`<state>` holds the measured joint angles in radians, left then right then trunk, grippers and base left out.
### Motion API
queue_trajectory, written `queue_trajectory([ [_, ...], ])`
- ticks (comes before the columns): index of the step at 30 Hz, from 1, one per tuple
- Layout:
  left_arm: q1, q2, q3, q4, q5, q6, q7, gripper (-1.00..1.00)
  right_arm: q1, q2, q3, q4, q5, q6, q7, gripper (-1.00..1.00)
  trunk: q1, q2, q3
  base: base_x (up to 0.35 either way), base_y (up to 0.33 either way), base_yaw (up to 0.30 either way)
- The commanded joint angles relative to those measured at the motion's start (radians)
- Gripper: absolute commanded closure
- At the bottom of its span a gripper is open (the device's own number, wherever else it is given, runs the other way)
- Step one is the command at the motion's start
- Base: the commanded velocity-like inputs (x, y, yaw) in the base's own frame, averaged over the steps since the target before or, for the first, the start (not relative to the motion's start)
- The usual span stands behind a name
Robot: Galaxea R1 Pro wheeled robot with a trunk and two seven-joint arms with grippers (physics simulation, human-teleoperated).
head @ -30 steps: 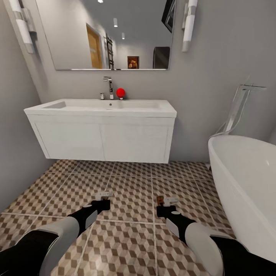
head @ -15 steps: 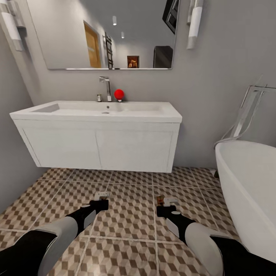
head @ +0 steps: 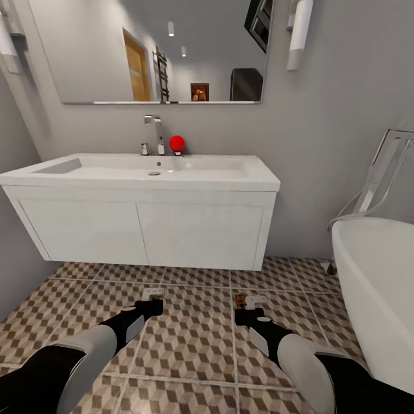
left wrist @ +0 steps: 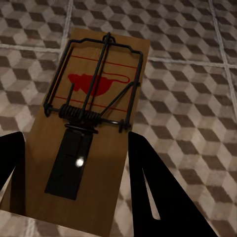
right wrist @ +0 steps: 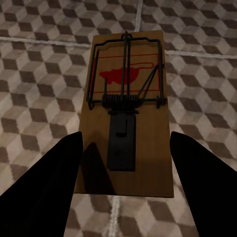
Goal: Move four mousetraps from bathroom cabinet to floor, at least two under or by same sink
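Nearest the camera in the head view, two black-and-white arms reach forward over the bathroom floor, large square tiles printed with a brown, beige and white cube pattern and pale grout lines. The left tool holds a small flat brown wooden mousetrap at its tip. In the left wrist view this left mousetrap lies between the two black fingers, its dark wire bar, coil spring and red mouse print facing up; the fingers sit close against its long edges, closed on the board. The right tool carries a second small brown wooden mousetrap, the right mousetrap. In the right wrist view that board sits between two dark fingers, which also sit close against its long edges, with a strip of tile showing only on the right near the board's near end, so whether they truly pinch it cannot be told. Both traps hang above the tiles, well short of the vanity.

Farther on, a wide white rectangular basin with a chrome faucet tops a white wall-hung vanity, with open tiled floor beneath it. A small red ball rests beside the faucet. To the right stands a white oval bathtub. A large mirror hangs on the grey wall above the basin.
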<state>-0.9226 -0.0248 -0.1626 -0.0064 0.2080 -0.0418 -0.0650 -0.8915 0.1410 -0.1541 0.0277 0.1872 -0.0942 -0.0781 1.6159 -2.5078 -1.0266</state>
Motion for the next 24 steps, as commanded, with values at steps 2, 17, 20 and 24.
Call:
queue_trajectory([
  [2, -0.001, -0.002, -0.009, 0.002, 0.004, -0.002, -0.001, 1.0, -0.001, 0.0, -0.008, 0.003, 0.011, -0.004, -0.005, 1.0, 0.0, 0.0, -0.001, 0.009, 0.0, 0.0],
  [17, -0.001, -0.006, -0.009, 0.002, 0.002, 0.006, -0.001, 1.0, -0.001, 0.0, -0.009, 0.003, 0.011, -0.004, -0.005, 1.0, 0.003, -0.002, -0.028, 0.001, 0.0, 0.0],
  [20, -0.001, -0.006, -0.008, 0.002, 0.002, 0.005, -0.001, 1.0, -0.001, 0.0, -0.009, 0.003, 0.011, -0.004, -0.005, 1.0, 0.004, -0.003, -0.04, 0.0, 0.0, 0.0],
  [24, -0.001, -0.006, -0.008, 0.002, 0.002, 0.003, -0.002, 1.0, -0.001, -0.001, -0.009, 0.003, 0.011, -0.004, -0.005, 1.0, 0.006, -0.004, -0.055, 0.0, 0.0, 0.0],
])
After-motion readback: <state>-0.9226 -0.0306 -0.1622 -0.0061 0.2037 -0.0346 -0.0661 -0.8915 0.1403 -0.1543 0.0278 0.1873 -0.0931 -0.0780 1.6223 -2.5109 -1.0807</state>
